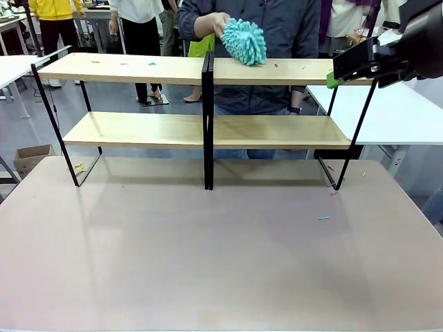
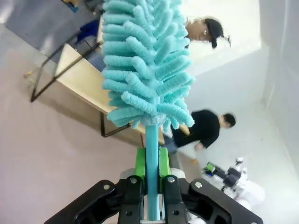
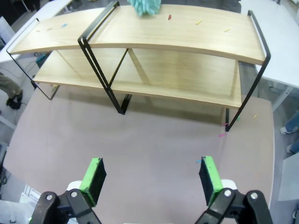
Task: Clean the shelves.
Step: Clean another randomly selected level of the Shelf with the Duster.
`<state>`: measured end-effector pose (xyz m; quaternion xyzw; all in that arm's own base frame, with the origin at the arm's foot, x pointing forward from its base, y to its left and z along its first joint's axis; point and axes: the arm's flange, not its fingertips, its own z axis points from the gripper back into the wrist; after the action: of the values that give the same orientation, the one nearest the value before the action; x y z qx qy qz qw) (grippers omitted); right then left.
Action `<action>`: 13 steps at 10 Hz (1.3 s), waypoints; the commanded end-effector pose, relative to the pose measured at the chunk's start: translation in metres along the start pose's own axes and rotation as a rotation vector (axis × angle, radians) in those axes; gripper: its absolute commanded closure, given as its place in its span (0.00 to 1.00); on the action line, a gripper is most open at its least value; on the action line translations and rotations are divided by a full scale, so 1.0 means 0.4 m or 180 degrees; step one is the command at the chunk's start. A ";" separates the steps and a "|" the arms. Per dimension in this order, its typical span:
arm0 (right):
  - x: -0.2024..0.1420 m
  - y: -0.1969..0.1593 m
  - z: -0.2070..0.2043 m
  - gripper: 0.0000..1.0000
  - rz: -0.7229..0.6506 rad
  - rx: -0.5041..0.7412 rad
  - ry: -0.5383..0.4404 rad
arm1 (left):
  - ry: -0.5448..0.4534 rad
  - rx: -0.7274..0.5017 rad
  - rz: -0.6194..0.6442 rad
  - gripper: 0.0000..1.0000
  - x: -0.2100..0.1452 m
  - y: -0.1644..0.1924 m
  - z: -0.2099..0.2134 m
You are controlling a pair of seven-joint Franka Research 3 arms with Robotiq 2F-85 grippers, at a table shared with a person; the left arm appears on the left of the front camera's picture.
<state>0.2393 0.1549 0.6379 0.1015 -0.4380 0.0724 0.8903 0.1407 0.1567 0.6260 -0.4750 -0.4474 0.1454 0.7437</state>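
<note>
The shelves [image 1: 138,69] stand across the far half of the brown table, two light-wood boards in a black frame with a central post. Small coloured scraps [image 1: 151,63] lie on the top board [image 3: 187,37]. A person behind holds a teal fluffy duster [image 1: 243,41] on the top board near the post. My left gripper [image 2: 150,163] is shut on the handle of a second teal duster [image 2: 145,60], held up in the air with the shelves [image 2: 81,81] beyond it. My right gripper [image 3: 151,179] is open and empty, high above the table at the rack's right end [image 1: 349,63].
White tables flank the rack on the left [image 1: 17,66] and on the right [image 1: 401,114]. A cardboard box [image 1: 31,158] sits on the floor at the left. A blue scrap [image 1: 323,218] and a pink one [image 1: 334,192] lie on the brown table [image 1: 208,263]. People stand farther back.
</note>
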 end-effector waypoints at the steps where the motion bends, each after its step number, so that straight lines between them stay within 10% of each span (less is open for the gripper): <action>1: 0.000 0.000 -0.001 0.00 -0.0011 0.0004 0.0003 | 0.0215 0.0016 -0.0362 0.88 0.043 -0.165 -0.093; 3: 0.000 0.000 -0.001 0.00 -0.0011 0.0004 0.0003 | 0.0726 0.0320 -0.0274 0.88 -0.001 -0.233 -0.191; 8: 0.000 0.000 -0.001 0.00 -0.0011 0.0004 0.0003 | 0.0428 0.0128 -0.0365 0.88 0.004 -0.216 -0.143; 13: 0.000 0.000 -0.001 0.00 -0.0011 0.0004 0.0003 | 0.1097 0.0692 -0.0938 0.88 0.003 -0.402 -0.542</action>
<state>0.2394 0.1549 0.6378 0.1015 -0.4380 0.0725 0.8903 0.2659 -0.0418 0.7123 -0.3663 -0.3677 0.0014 0.8548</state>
